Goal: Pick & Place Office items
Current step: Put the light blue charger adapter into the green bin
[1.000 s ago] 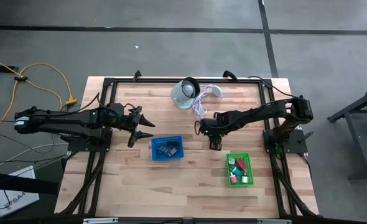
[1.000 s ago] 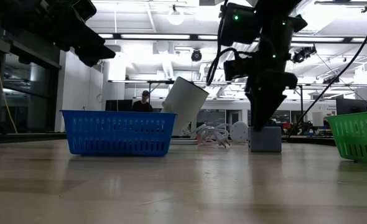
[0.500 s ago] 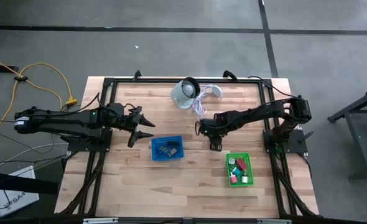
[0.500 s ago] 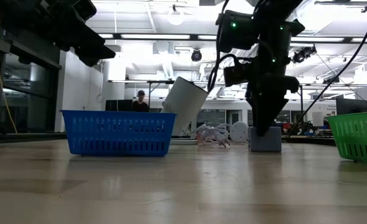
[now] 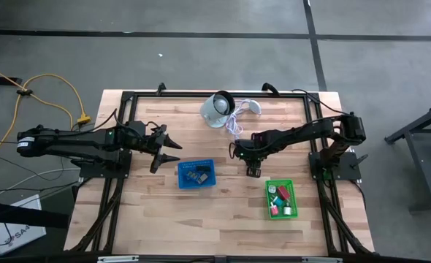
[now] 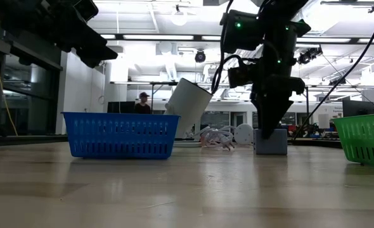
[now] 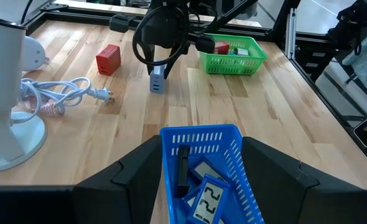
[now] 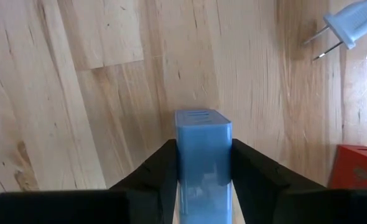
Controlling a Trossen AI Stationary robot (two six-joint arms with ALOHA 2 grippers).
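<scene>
pale blue block (image 8: 202, 149), smooth, rounded corners, pinched by right end effector (image 8: 202, 180).

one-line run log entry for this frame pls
right end effector: shut on pale blue block, block on table | left end effector: open, above blue basket | red block: on table

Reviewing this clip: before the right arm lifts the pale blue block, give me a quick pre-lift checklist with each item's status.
1. Right gripper fingers on both sides of the pale blue block: ok.
2. Block centred between the fingers: ok.
3. Grip firm enough to lift: cannot tell.
4. Red block and white cable lie apart from the grip: ok.
5. Green basket has room among its pieces: ok.
6. Left gripper open, hanging near the blue basket, away from the right arm's side: ok.
</scene>
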